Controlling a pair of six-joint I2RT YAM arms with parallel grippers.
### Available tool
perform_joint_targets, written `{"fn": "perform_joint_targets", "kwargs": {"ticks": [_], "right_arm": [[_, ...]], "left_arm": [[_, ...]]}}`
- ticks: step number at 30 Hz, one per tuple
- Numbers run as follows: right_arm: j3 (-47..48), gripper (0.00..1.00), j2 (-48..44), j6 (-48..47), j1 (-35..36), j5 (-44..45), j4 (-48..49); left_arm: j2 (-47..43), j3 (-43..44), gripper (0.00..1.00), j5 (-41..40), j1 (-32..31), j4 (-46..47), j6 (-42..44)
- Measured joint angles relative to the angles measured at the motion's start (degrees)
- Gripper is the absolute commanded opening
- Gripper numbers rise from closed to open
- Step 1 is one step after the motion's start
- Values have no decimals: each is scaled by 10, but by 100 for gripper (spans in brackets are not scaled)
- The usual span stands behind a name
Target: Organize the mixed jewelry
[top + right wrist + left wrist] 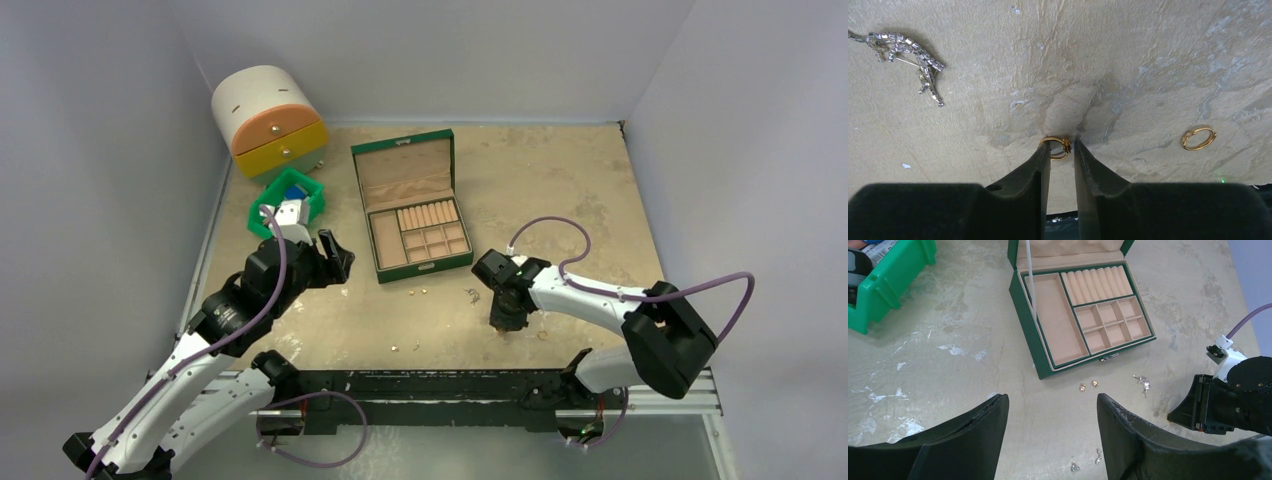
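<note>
Right hand (1062,146) open around gold ring (1066,146) on table (1148,60), left hand (1052,397) spread wide

Pale grey walls (100,150) enclose the mottled beige table (560,200) at nine, twelve and three o'clock, evenly and softly lit, with a black rail (450,385) at six.

Gold ring (1059,148) sits between the right tool's open fingers; gold hoop (1198,138) and silver charm (908,50) lie apart.

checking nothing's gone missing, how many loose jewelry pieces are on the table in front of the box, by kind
gold rings: 2
small gold studs: 2
silver brooch: 1
small silver pieces: 2
total: 7
</note>
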Motion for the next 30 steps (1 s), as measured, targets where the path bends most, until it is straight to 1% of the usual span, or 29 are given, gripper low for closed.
{"fn": "perform_joint_targets", "kwargs": {"ticks": [12, 17, 22, 30], "right_arm": [[1, 16, 1, 0, 1, 0, 3], [1, 10, -1, -1, 2, 0, 7], [0, 0, -2, -6, 3, 0, 11], [0, 0, -5, -32, 4, 0, 34]], "left_arm": [[2, 0, 65, -3, 0, 0, 0], [3, 0, 65, -3, 0, 0, 0], [3, 0, 65, -4, 0, 0, 0], [13, 0, 65, -7, 0, 0, 0]]}}
